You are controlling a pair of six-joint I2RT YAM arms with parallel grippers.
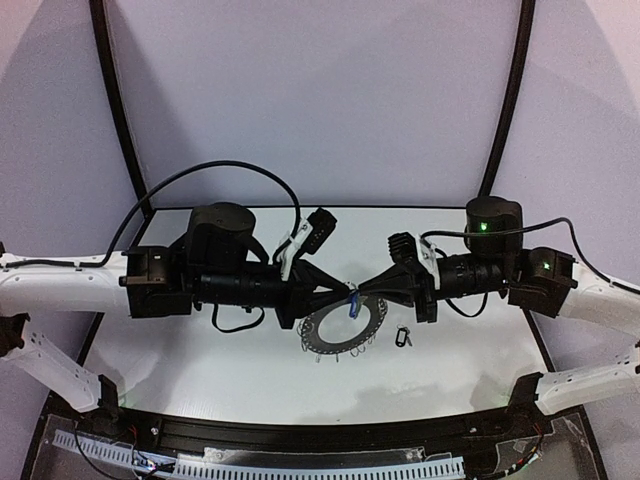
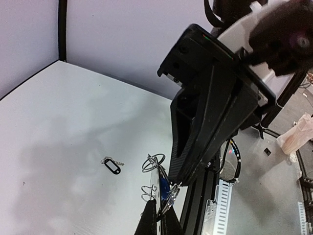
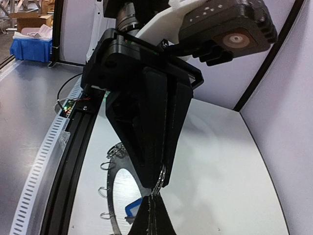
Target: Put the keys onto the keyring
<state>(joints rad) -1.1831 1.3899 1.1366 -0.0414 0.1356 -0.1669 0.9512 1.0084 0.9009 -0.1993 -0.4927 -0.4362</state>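
The keyring, a flat dark ring fringed with wire loops, is tilted up at its far edge at the table's centre. My left gripper is shut on its rim; the left wrist view shows the keyring edge-on between my fingers. My right gripper meets it tip to tip and is shut on a thin wire loop by the blue-tagged key, whose tag hangs beside the ring. The black-headed key lies on the table, right of the ring.
The white table ends at a black rail along the near edge, with a slotted cable duct beyond it. Black frame posts rise at the back corners. Both arms meet just above the table's middle.
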